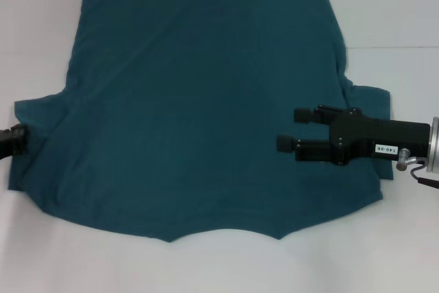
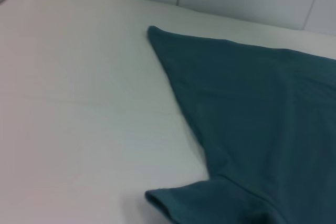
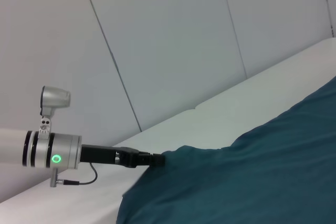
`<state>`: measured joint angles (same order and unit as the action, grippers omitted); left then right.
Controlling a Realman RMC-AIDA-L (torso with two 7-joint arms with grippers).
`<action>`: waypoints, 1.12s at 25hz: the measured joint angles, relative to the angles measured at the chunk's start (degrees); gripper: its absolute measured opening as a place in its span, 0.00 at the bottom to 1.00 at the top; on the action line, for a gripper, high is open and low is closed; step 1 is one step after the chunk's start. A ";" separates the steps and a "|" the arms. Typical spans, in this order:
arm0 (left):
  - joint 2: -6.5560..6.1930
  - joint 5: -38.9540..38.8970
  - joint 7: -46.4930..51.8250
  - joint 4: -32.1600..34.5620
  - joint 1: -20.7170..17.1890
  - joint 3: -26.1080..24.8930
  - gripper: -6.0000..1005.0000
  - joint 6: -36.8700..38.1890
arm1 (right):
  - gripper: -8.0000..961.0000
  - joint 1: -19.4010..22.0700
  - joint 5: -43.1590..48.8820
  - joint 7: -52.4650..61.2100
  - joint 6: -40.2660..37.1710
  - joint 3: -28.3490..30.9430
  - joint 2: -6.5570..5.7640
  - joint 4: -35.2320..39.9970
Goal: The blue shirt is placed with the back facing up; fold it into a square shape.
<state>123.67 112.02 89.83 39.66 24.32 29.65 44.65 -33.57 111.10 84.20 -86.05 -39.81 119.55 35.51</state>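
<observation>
The blue shirt (image 1: 206,114) lies spread flat on the white table (image 1: 405,252), plain side up, its neckline notch toward me at the near edge. My right gripper (image 1: 288,128) reaches in from the right over the shirt's right shoulder area, open, with only cloth beneath it. My left gripper (image 1: 14,139) sits at the tip of the left sleeve at the picture's left edge. The right wrist view shows that left gripper (image 3: 156,159) touching the sleeve edge of the shirt (image 3: 252,177). In the left wrist view the shirt (image 2: 262,119) shows its side hem and a sleeve cuff.
White table surface surrounds the shirt on the left, right and near sides. A grey panelled wall (image 3: 173,40) rises behind the table on the left side. The far hem of the shirt runs out of the head view.
</observation>
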 joint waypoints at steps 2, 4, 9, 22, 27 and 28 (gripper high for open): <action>-0.04 0.02 0.01 0.36 0.01 -0.01 0.04 -0.76 | 0.90 -0.04 0.00 0.04 0.00 0.02 0.05 0.00; -0.11 0.04 0.17 0.73 0.02 -0.02 0.04 -1.10 | 0.90 -0.06 0.00 0.08 0.00 0.07 0.10 0.00; -0.25 0.12 0.55 1.92 0.01 -0.04 0.04 -1.75 | 0.90 -0.14 0.00 0.20 0.01 0.00 0.15 0.00; -0.86 0.64 1.73 4.41 1.54 0.34 0.04 -2.71 | 0.89 -0.34 -0.01 0.44 -0.03 -0.09 0.16 0.00; -0.98 0.77 3.10 5.63 2.07 1.25 0.04 -1.80 | 0.89 -0.35 0.00 0.48 -0.06 -0.09 0.15 0.00; -1.01 0.78 3.89 6.18 2.07 1.58 0.04 -1.15 | 0.89 -0.36 0.00 0.50 -0.07 -0.10 0.16 0.00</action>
<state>122.66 112.80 93.71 45.84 26.40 31.23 43.50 -33.93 111.10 84.70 -86.12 -39.91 119.71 35.51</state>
